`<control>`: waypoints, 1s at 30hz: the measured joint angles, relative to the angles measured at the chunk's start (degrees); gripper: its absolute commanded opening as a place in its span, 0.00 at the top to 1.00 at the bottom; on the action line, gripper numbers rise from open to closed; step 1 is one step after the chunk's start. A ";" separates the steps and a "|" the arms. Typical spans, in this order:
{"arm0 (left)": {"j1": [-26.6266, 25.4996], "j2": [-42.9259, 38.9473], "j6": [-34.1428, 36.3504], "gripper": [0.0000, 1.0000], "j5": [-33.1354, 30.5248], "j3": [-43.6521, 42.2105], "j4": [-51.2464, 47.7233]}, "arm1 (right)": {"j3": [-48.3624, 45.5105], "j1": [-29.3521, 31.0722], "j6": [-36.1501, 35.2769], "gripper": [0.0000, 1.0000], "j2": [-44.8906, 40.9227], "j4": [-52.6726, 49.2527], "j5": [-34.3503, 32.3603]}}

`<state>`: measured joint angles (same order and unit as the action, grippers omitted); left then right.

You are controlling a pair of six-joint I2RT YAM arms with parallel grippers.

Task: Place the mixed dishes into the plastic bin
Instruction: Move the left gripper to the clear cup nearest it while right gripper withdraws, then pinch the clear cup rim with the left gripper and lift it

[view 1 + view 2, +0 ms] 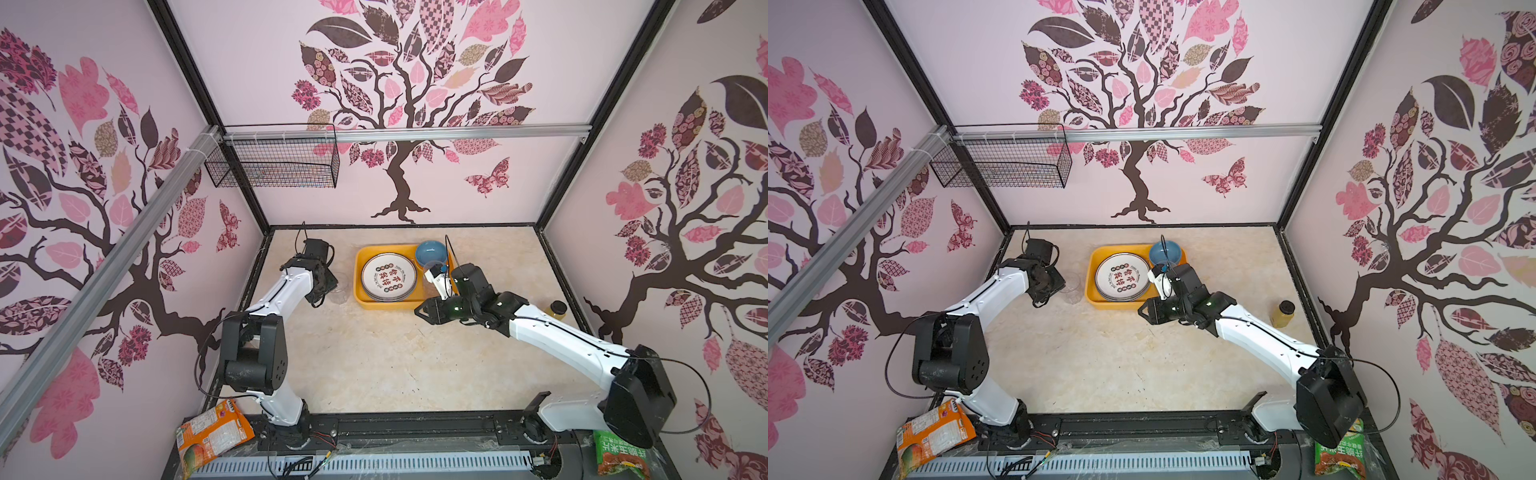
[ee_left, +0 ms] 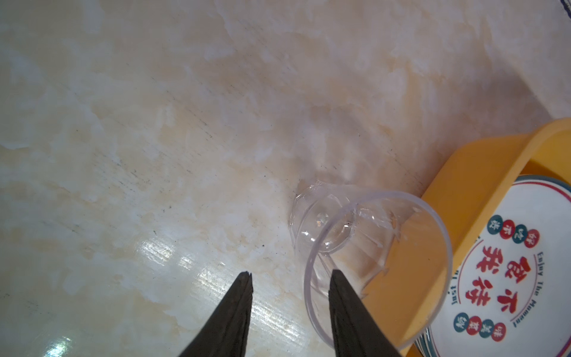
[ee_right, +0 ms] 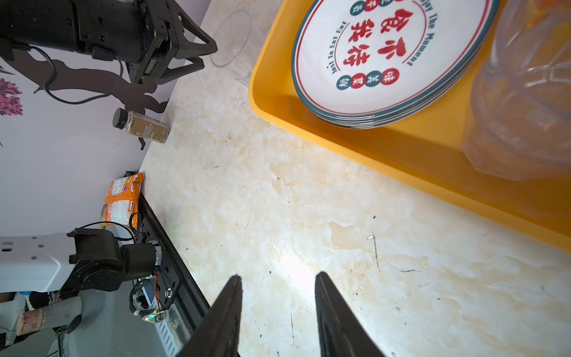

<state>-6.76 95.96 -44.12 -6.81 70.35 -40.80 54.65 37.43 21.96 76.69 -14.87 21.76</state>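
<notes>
The plastic bin [image 1: 386,305] is found holding a stack of plates [image 1: 388,276], a blue bowl [image 1: 430,252] and a clear tumbler [image 3: 525,92]. A second tumbler [image 2: 370,247] is observed standing on the table [image 1: 374,365] just beside the bin's outer wall, its rim straddled by the parted fingers of the left gripper [image 2: 290,275], not yet clamped. The right gripper [image 3: 278,275] is recorded with jaws apart and empty, above bare table near the bin.

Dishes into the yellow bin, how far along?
Done: plates, blue bowl and a clear cup sit in the bin. In hand: the open left gripper straddles the rim of the cup on the table. Left: lift it in. The right gripper is empty.
</notes>
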 measured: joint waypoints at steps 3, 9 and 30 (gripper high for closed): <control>0.00 1.68 -0.31 0.62 0.39 0.00 0.87 | -0.74 0.00 0.15 0.58 0.00 -0.02 -0.04; 0.00 3.56 -0.92 0.74 1.36 -0.02 1.79 | -0.81 0.00 0.15 0.58 0.00 0.15 -0.39; 0.02 2.38 0.63 0.99 -0.35 -0.02 0.46 | -0.81 0.00 0.57 0.57 -1.31 -0.46 -4.00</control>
<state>-6.74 98.35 -43.48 -7.16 70.32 -40.34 53.84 37.43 22.52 75.37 -15.33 17.76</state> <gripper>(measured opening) 0.078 0.424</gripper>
